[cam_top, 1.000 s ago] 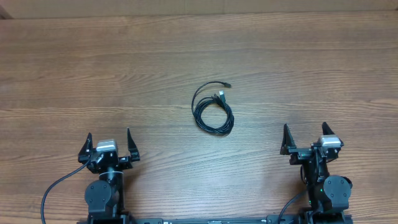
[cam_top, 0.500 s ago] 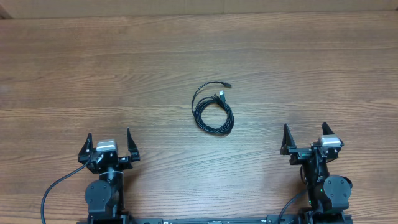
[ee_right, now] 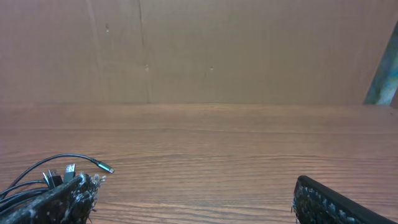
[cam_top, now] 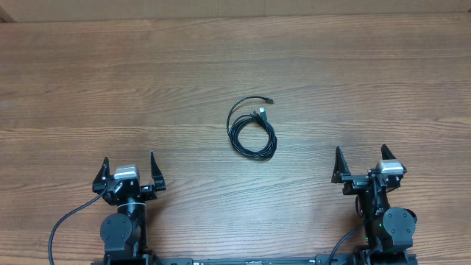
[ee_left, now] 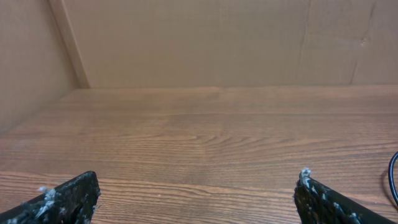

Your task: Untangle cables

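The cables [cam_top: 252, 132] lie as one small black coil near the middle of the wooden table, with two plug ends sticking out at its top. The coil also shows at the lower left of the right wrist view [ee_right: 37, 179] and as a sliver at the right edge of the left wrist view [ee_left: 393, 180]. My left gripper [cam_top: 128, 172] is open and empty at the near left. My right gripper [cam_top: 360, 165] is open and empty at the near right. Both are well short of the coil.
The wooden table [cam_top: 147, 81] runs to a brown cardboard wall at the far side [ee_left: 205, 43]. Thick black arm cables hang by the arm bases at the near edge [cam_top: 62, 224].
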Tool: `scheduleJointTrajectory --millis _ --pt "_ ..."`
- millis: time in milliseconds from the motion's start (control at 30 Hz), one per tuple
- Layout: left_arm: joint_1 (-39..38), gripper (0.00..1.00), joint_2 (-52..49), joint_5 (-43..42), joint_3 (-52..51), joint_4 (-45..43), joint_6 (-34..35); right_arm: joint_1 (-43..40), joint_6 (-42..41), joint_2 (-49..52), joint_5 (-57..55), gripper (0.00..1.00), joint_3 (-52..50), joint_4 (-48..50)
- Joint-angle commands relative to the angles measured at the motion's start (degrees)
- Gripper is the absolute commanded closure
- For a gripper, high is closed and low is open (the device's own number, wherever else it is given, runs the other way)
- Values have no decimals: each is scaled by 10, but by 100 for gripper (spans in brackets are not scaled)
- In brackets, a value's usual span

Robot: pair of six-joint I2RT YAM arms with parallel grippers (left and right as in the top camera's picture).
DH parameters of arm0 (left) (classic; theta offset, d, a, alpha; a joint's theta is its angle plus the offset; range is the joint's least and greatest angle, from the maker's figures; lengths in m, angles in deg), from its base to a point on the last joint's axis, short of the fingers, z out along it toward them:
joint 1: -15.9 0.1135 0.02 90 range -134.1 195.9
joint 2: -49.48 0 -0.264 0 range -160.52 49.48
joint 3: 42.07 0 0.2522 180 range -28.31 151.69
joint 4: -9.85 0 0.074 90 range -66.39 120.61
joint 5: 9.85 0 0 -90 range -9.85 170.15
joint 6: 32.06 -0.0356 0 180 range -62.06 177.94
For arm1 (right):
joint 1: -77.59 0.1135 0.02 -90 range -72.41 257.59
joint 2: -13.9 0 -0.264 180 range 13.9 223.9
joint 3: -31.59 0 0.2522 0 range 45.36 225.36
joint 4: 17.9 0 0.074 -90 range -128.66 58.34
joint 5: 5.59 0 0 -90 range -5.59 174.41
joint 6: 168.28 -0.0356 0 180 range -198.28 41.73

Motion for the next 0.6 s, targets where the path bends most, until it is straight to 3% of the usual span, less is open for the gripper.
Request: scheduleJointTrajectory --millis 0,567 --pt "-3 1 5 -3 -2 1 -7 2 2 -6 -5 0 -6 4" --pt "-3 0 5 32 -2 -5 -25 2 2 -6 -5 0 -6 4"
